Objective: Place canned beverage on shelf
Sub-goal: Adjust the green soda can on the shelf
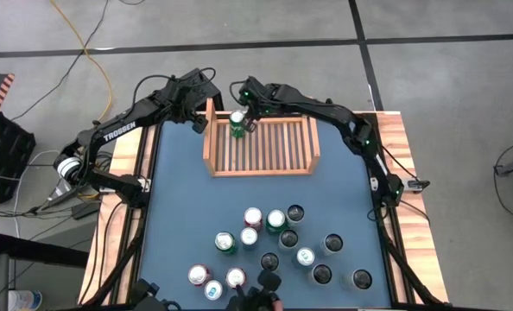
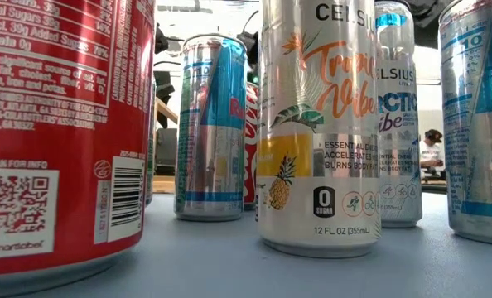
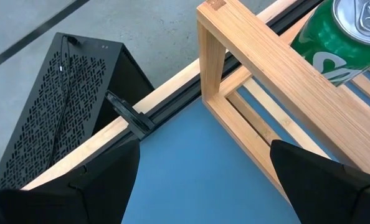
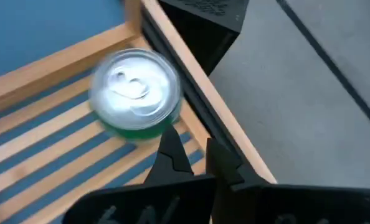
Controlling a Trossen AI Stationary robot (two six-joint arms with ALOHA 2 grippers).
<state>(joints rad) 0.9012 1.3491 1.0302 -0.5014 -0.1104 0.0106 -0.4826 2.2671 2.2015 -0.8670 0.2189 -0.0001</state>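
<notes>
Nearest, red can [image 2: 60,141] shows a QR code; "CELSIUS" can [image 2: 319,124] beside it. Shelf [image 1: 261,160] holds one green can [image 1: 237,125]. My left fingers [image 3: 309,180] released; right fingers [image 4: 172,152] clenched empty.

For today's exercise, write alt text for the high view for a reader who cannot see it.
A green can stands in the far left corner of the wooden shelf, with the shut right gripper beside it. The open left gripper waits outside; more cans cluster at the near edge.

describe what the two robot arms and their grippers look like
Both arms are black, jointed and trailing loose black cables. The left arm carries white TROSSEN lettering. The right arm shows small green lights. The right gripper has slim, dark pointed fingers.
</notes>
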